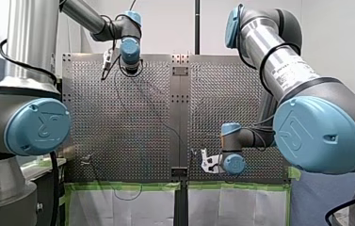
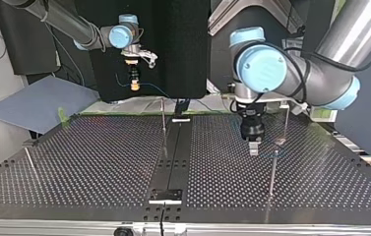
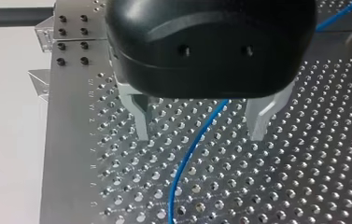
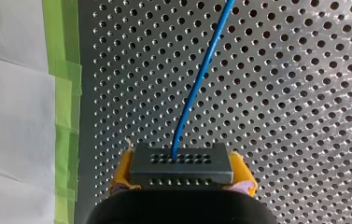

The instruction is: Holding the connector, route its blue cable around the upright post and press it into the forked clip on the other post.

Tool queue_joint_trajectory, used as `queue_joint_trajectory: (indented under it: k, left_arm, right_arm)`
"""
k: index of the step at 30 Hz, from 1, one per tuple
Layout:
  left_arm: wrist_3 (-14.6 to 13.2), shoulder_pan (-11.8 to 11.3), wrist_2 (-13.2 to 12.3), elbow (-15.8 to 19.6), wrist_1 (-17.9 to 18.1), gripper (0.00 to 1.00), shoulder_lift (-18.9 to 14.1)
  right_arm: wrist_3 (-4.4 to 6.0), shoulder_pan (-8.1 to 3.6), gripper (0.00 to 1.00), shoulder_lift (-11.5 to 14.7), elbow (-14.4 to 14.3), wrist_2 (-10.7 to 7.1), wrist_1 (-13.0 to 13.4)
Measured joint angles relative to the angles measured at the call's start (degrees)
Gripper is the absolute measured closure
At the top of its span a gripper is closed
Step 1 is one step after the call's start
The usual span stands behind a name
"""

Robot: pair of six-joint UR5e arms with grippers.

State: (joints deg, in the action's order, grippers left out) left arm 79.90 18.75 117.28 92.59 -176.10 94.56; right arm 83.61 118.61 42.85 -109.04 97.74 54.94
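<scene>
Blue cable (image 4: 197, 88) runs from the connector (image 4: 181, 164), pinched in your right claw (image 4: 183, 169). Left claw (image 3: 201, 126) wide, astride cable over tabletop (image 3: 327, 163). Routing looks pending; nxt, swing cable round the post (image 2: 273, 172) w/o snagging.

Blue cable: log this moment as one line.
right gripper: shut on connector | left gripper: open, astride blue cable, not gripping | cable: runs from connector over perforated table

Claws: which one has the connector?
My right claw: its yellow pads clamp the dark connector. My left claw is open, astride the blue cable.
</scene>
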Motion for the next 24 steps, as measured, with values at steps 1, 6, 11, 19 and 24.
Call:
queue_joint_trajectory:
  k: [1,6,11,19,24]
  left_arm:
    - [0.0,-0.1,-0.4,0.0,0.1,0.00,0.0]
    - [0.0,-0.9,-1.8,-0.4,0.4,0.00,1.1]
    - [0.0,-1.5,-1.7,-1.5,1.0,0.00,2.5]
    - [0.1,-2.8,-1.6,-5.4,-0.3,0.00,2.7]
    - [0.1,-3.6,-2.3,-8.1,-2.3,0.00,2.7]
  right_arm:
    - [0.00,0.01,1.00,0.0,0.0,0.00,0.0]
    - [0.06,0.01,1.00,0.0,0.0,0.00,0.1]
    - [0.05,0.00,1.00,0.0,0.0,0.00,0.0]
    - [0.10,0.00,1.00,0.0,0.0,0.00,0.3]
    - [0.16,0.00,1.00,0.0,0.0,0.00,0.4]
